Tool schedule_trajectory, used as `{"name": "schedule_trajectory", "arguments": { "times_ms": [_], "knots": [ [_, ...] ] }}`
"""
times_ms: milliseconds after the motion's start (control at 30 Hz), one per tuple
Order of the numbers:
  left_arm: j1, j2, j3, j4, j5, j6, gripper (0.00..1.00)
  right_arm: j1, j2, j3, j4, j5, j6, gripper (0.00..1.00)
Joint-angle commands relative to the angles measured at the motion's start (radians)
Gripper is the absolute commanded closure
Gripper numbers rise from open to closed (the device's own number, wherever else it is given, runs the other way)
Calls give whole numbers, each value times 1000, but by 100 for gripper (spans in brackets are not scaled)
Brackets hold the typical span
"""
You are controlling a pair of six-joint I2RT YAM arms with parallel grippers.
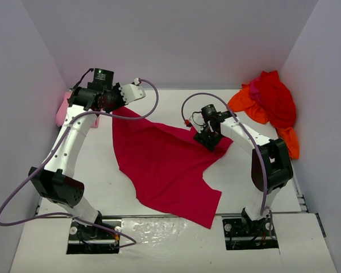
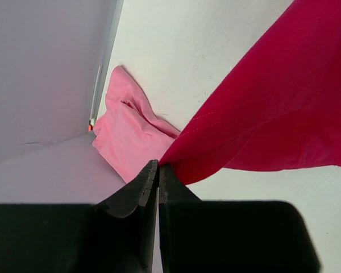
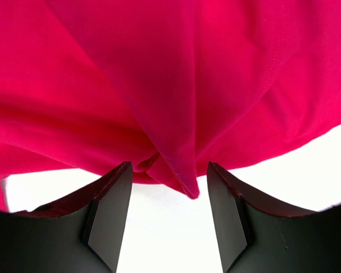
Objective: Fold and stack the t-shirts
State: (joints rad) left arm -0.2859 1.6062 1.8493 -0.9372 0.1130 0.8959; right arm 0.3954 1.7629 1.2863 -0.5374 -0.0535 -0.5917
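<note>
Up top, the fixed camera looks down from behind both arm bases and takes in the whole table [image 1: 102, 187] out to the back wall. The left wrist camera rides just behind the left gripper [image 2: 158, 170], facing the far-left corner, close on the pink shirt [image 2: 125, 142] and an edge of the crimson shirt [image 2: 273, 102]. The right wrist camera peers past the right gripper [image 3: 169, 165], nearly pressed against that same crimson cloth. All three views share it.

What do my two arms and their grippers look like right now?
The left arm and right arm are alike: white link shells with black joint housings. A lilac cable loops loosely along each. The left gripper and right gripper have black, wedge-shaped fingers with flat inner faces.
</note>
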Motion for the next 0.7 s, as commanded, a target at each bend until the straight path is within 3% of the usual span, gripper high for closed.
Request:
{"name": "schedule_trajectory", "arguments": {
  "times_ms": [0,300,667],
  "knots": [
    [7,-49,7,49,4,-3,100,5,18,38,22,43,23,50],
    [7,-51,10,43,16,-3,100,4,53,25,58,72,38,50],
    [7,-55,31,20,18,11,100,-29,126,41,183,283,100,59]
  ]
}}
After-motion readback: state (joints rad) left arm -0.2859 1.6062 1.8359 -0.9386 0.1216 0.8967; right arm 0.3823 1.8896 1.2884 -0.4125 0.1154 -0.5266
